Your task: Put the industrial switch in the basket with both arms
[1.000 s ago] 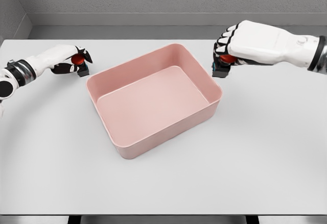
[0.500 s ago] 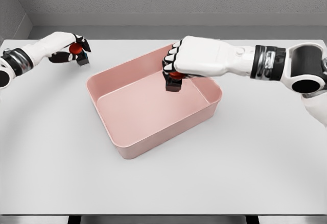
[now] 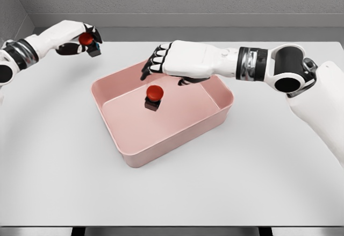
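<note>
right hand (image 3: 161, 63) had let go: fingers spread and empty, hovering over the 12 o'clock rim of the pink rectangular plastic basket (image 3: 137, 158). half a second before it was curled around a black-bodied industrial switch with a red mushroom button, carrying it over the basket; a second before that it was still out at the basket's 2 o'clock, outside the wall. that first switch (image 3: 153, 97) now showed just below the open hand, upright, red cap up, near the middle of the basket floor toward 12 o'clock. couldn't tell from one view whether it had landed or was still dropping; no clear contact shadow read.

left hand (image 3: 80, 38) was clamped on the second switch (image 3: 89, 41), same black body and red cap, held above the white table (image 3: 226, 182) at the basket's 10 o'clock, well outside the rim. over the last second it had risen and drifted toward 12 o'clock, not yet toward the basket.

judgement: half done. one switch in, one to go. left arm needs to swing toward 4 o'clock over the near wall before opening. right arm lies across the basket's back edge, so there's a collision risk if it doesn't clear out first.
</note>
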`<state>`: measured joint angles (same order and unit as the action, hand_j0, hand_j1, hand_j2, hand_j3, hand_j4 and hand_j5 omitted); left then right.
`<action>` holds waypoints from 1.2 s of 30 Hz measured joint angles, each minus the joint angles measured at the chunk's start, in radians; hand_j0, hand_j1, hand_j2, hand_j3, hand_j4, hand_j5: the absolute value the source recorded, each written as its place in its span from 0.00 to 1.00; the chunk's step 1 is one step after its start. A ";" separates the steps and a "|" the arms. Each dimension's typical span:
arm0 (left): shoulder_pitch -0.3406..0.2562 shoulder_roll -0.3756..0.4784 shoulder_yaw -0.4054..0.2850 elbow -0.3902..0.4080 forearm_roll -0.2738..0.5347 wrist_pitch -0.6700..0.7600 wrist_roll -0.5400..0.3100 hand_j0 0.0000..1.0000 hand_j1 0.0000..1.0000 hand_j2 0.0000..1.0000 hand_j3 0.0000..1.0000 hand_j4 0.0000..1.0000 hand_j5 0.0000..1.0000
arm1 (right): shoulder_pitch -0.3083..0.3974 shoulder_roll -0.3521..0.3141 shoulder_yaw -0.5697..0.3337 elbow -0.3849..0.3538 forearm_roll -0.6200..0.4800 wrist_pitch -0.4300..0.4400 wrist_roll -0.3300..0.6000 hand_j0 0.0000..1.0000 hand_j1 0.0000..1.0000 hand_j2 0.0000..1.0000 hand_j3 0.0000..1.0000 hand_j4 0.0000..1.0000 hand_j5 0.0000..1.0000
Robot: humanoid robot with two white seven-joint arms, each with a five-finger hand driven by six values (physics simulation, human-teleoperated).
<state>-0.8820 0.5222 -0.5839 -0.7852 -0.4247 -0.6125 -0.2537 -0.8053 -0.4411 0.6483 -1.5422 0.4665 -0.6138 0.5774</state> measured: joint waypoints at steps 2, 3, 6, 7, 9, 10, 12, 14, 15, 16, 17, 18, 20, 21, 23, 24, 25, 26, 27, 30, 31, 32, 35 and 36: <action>0.000 -0.001 0.001 -0.024 0.000 0.000 0.000 0.48 0.48 0.48 0.48 0.48 0.48 | 0.002 0.000 -0.001 0.003 0.000 0.000 0.000 1.00 1.00 1.00 1.00 1.00 1.00; 0.000 -0.001 0.001 -0.032 0.001 0.000 0.000 0.48 0.48 0.48 0.48 0.48 0.48 | 0.002 -0.005 -0.003 0.003 0.000 0.000 0.000 1.00 1.00 1.00 1.00 1.00 1.00; 0.000 -0.001 0.001 -0.057 0.001 0.000 0.000 0.48 0.48 0.48 0.48 0.48 0.48 | 0.020 -0.076 -0.035 0.001 -0.008 0.000 -0.004 1.00 1.00 1.00 1.00 1.00 1.00; 0.000 -0.001 0.002 -0.066 0.001 0.000 0.000 0.48 0.48 0.48 0.48 0.48 0.48 | 0.044 -0.106 -0.059 -0.001 -0.011 -0.001 -0.005 1.00 1.00 1.00 1.00 1.00 1.00; 0.000 -0.001 0.001 -0.083 0.001 0.000 0.000 0.48 0.48 0.48 0.48 0.48 0.48 | 0.086 -0.164 -0.120 -0.004 -0.018 -0.001 -0.009 1.00 1.00 1.00 1.00 1.00 1.00; 0.000 -0.001 0.001 -0.093 0.000 0.000 0.000 0.48 0.48 0.48 0.48 0.48 0.48 | 0.097 -0.194 -0.152 -0.005 -0.033 -0.001 -0.010 1.00 1.00 1.00 1.00 1.00 1.00; 0.002 -0.001 0.000 -0.114 0.000 0.000 0.000 0.48 0.48 0.48 0.48 0.48 0.48 | 0.127 -0.251 -0.199 -0.006 -0.060 -0.001 -0.012 1.00 1.00 1.00 1.00 1.00 1.00; 0.006 -0.003 -0.001 -0.136 0.000 0.000 0.000 0.48 0.48 0.48 0.48 0.48 0.48 | 0.193 -0.296 -0.259 -0.007 -0.085 -0.001 -0.013 1.00 1.00 1.00 1.00 1.00 1.00; 0.011 -0.003 -0.001 -0.148 -0.001 0.000 0.000 0.48 0.48 0.48 0.48 0.48 0.48 | 0.221 -0.317 -0.283 -0.007 -0.095 -0.001 -0.013 1.00 1.00 1.00 1.00 1.00 1.00; 0.012 -0.006 -0.002 -0.159 -0.001 0.000 0.000 0.48 0.48 0.48 0.48 0.48 0.48 | 0.245 -0.335 -0.300 -0.007 -0.102 -0.001 -0.013 1.00 1.00 1.00 1.00 1.00 1.00; 0.015 -0.008 -0.003 -0.172 -0.002 0.000 -0.001 0.48 0.48 0.48 0.48 0.48 0.48 | 0.267 -0.351 -0.312 -0.007 -0.108 -0.001 -0.014 1.00 1.00 1.00 1.00 1.00 1.00; 0.021 -0.009 -0.004 -0.187 -0.002 0.000 0.000 0.48 0.48 0.48 0.48 0.48 0.48 | 0.287 -0.370 -0.322 -0.007 -0.118 -0.001 -0.015 1.00 1.00 1.00 1.00 1.00 1.00; 0.026 -0.011 -0.009 -0.224 -0.003 0.000 0.000 0.48 0.48 0.48 0.48 0.48 0.48 | 0.354 -0.410 -0.355 -0.007 -0.151 -0.001 -0.019 1.00 1.00 1.00 1.00 1.00 1.00; 0.029 -0.011 -0.013 -0.245 -0.004 0.000 -0.001 0.48 0.48 0.48 0.48 0.48 0.48 | 0.360 -0.423 -0.371 -0.007 -0.163 -0.001 -0.021 1.00 1.00 1.00 1.00 1.00 1.00; 0.035 -0.011 -0.022 -0.287 -0.003 0.000 -0.001 0.49 0.49 0.49 0.49 0.49 0.49 | 0.373 -0.440 -0.390 -0.014 -0.177 0.000 -0.023 1.00 1.00 1.00 1.00 1.00 1.00; 0.035 -0.011 -0.028 -0.309 -0.003 0.000 -0.001 0.49 0.49 0.49 0.49 0.49 0.49 | 0.377 -0.444 -0.396 -0.023 -0.182 0.000 -0.023 1.00 1.00 1.00 1.00 1.00 1.00; 0.037 -0.010 -0.034 -0.329 -0.003 0.000 -0.001 0.49 0.49 0.49 0.49 0.49 0.49 | 0.377 -0.447 -0.400 -0.031 -0.185 0.000 -0.024 1.00 1.00 1.00 1.00 1.00 1.00; 0.040 -0.009 -0.038 -0.348 -0.003 0.000 -0.001 0.49 0.49 0.49 0.49 0.49 0.49 | 0.377 -0.450 -0.404 -0.036 -0.188 0.000 -0.024 1.00 1.00 1.00 1.00 1.00 1.00; 0.041 -0.007 -0.041 -0.364 -0.003 0.000 -0.001 0.49 0.49 0.49 0.49 0.49 0.49 | 0.379 -0.451 -0.407 -0.039 -0.189 0.000 -0.024 1.00 1.00 1.00 1.00 1.00 1.00; 0.048 -0.003 -0.048 -0.404 -0.003 0.000 -0.001 0.49 0.49 0.49 0.49 0.49 0.49 | 0.379 -0.453 -0.410 -0.045 -0.192 0.000 -0.024 1.00 1.00 1.00 1.00 1.00 1.00; 0.048 -0.002 -0.050 -0.414 -0.003 0.000 -0.001 0.49 0.49 0.49 0.49 0.49 0.49 | 0.379 -0.453 -0.410 -0.045 -0.192 0.000 -0.025 1.00 1.00 1.00 1.00 1.00 1.00; 0.048 -0.001 -0.053 -0.423 -0.003 0.000 -0.001 0.49 0.49 0.49 0.49 0.49 0.49 | 0.379 -0.453 -0.410 -0.046 -0.192 0.000 -0.025 1.00 1.00 1.00 1.00 1.00 1.00; 0.052 0.001 -0.069 -0.457 -0.003 0.000 0.000 0.50 0.50 0.50 0.50 0.50 0.50 | 0.379 -0.452 -0.409 -0.046 -0.192 0.000 -0.024 1.00 1.00 1.00 1.00 1.00 1.00; 0.063 0.001 -0.074 -0.470 -0.003 0.000 0.000 0.50 0.50 0.50 0.50 0.50 0.50 | 0.380 -0.451 -0.408 -0.047 -0.192 0.000 -0.024 1.00 1.00 1.00 1.00 1.00 1.00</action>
<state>-0.8191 0.5233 -0.6578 -1.2555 -0.4277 -0.6126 -0.2537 -0.4249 -0.8921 0.2403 -1.5887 0.2745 -0.6136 0.5538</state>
